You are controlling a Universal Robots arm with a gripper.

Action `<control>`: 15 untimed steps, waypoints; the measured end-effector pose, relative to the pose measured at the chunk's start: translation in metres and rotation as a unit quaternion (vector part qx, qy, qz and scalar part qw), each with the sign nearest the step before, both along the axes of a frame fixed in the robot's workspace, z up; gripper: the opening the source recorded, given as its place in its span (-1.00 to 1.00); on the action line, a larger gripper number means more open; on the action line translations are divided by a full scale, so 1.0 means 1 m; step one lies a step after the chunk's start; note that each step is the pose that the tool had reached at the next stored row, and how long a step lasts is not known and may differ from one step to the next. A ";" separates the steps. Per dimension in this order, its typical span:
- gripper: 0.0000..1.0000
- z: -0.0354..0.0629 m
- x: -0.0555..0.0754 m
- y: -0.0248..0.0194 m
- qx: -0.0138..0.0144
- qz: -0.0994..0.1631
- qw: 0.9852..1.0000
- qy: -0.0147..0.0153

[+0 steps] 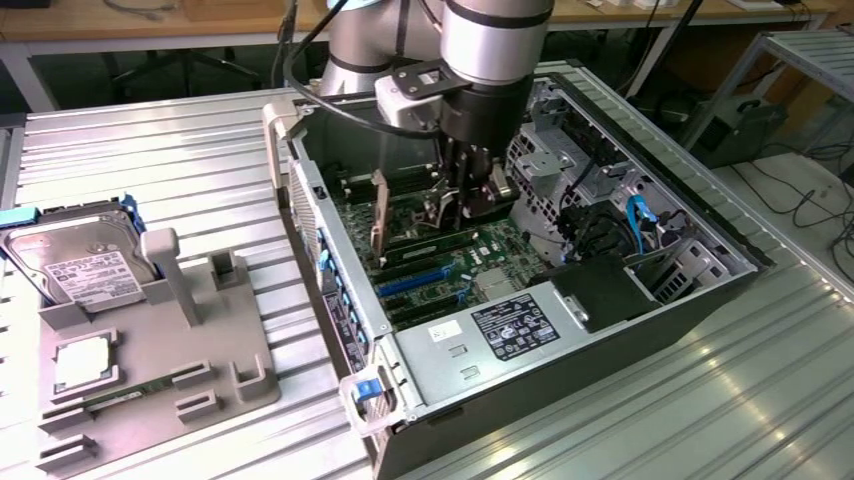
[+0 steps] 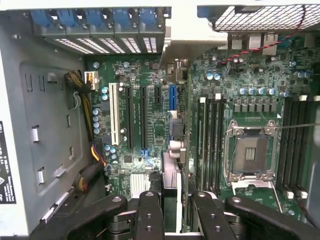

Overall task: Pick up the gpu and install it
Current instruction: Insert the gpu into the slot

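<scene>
**GPU held edge-on over the motherboard slots**

The gripper is down inside the open computer case, clenched on the gpu. The card stands on edge between the fingers, above the motherboard and in line with the expansion slots by the CPU socket. Whether it touches a slot I cannot tell.

Handling, as judged: the card is light and stiff but fragile. Grip by the board edges or the metal bracket, never the fan or components. The hard drive sits in the grey holder on the counter.
</scene>
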State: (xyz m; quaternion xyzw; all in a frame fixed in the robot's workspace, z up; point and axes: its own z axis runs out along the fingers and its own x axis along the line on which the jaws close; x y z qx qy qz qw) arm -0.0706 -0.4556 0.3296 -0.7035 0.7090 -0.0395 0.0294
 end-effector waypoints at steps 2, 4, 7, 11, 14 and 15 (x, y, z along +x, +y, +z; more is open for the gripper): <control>-0.44 -0.0038 0.000 -0.0005 0.000 0.000 1.000 0.000; -0.44 -0.0073 -0.001 -0.0006 0.000 0.000 1.000 0.000; -0.44 -0.0133 -0.004 -0.0006 0.000 0.000 1.000 0.000; -0.44 -0.0228 -0.011 -0.0005 0.000 0.000 1.000 0.000; -0.44 -0.0284 -0.013 -0.0005 0.000 0.000 1.000 0.000; -0.44 -0.0301 -0.013 -0.0005 0.000 0.000 1.000 0.000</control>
